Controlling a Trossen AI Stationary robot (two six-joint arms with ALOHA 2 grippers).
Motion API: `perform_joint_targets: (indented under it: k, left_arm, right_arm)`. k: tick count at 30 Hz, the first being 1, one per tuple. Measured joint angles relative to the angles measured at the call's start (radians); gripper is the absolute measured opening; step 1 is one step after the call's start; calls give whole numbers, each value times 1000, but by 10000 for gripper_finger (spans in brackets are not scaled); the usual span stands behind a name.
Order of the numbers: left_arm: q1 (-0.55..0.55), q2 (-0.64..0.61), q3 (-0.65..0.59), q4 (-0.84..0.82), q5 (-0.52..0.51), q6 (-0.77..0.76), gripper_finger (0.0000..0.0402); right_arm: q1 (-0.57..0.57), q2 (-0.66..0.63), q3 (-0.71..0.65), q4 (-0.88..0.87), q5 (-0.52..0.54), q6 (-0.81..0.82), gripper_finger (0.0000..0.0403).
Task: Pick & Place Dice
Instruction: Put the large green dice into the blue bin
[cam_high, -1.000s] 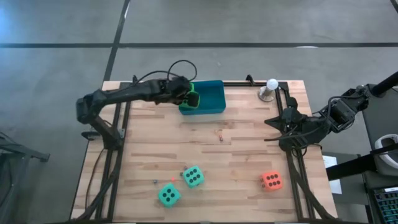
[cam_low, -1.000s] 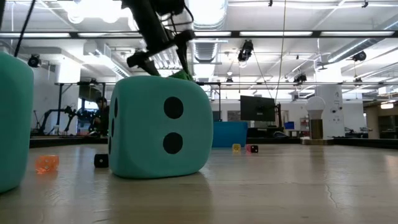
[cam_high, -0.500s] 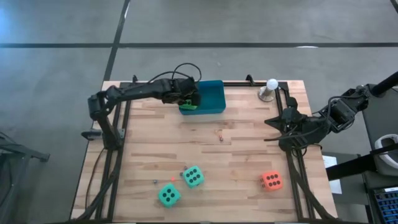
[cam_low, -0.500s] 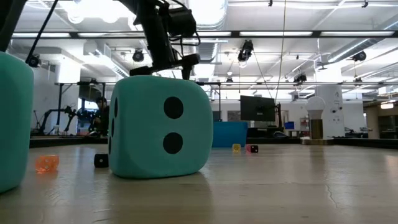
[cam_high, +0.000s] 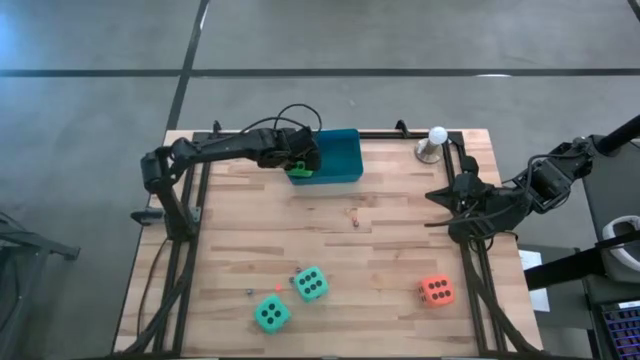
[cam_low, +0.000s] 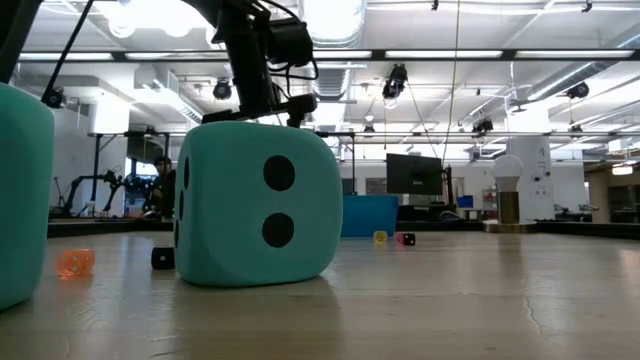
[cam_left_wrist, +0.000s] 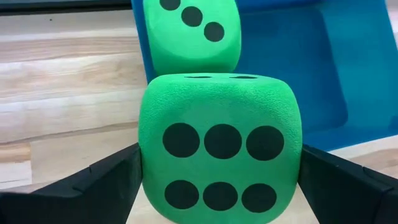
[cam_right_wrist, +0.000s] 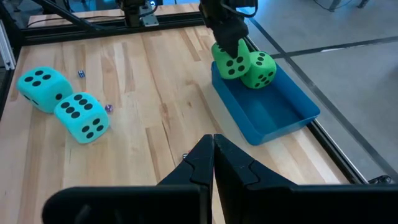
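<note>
My left gripper (cam_high: 305, 158) is open around a bright green die (cam_left_wrist: 221, 168) at the left end of the blue tray (cam_high: 340, 155). A second green die (cam_left_wrist: 191, 34) lies inside the tray just beyond it. Two teal dice (cam_high: 311, 284) (cam_high: 271, 315) rest on the table near its front edge, and the orange-red die (cam_high: 435, 291) rests at the front right. My right gripper (cam_right_wrist: 213, 146) is shut and empty at the table's right edge (cam_high: 437, 197). My left gripper has the green die between its two fingers, one finger (cam_left_wrist: 118, 174) on each of two opposite sides (cam_left_wrist: 149, 180), with the six-pip face toward the wrist camera. The fingers come slanting down from the table's left. The die sits over the tray's left end wall (cam_right_wrist: 217, 78); whether it rests on it I cannot tell.
A small white ball on a metal stand (cam_high: 436, 140) stands at the far right corner. A few tiny bits lie mid-table (cam_high: 353, 215) and by the teal dice (cam_high: 278, 288). Black rails run along the table's left and right sides.
My left gripper has gone down a little with the green die at the tray's left end, still open around it. In the low view it has sunk behind the teal die's top.
</note>
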Motion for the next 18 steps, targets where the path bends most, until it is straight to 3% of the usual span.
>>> perform_joint_targets:
  k: [18]
  left_arm:
    - [1, 0, -1, 24, 22, -20, 397]
  right_arm:
    - [0, 0, 0, 0, 0, 0, 8]
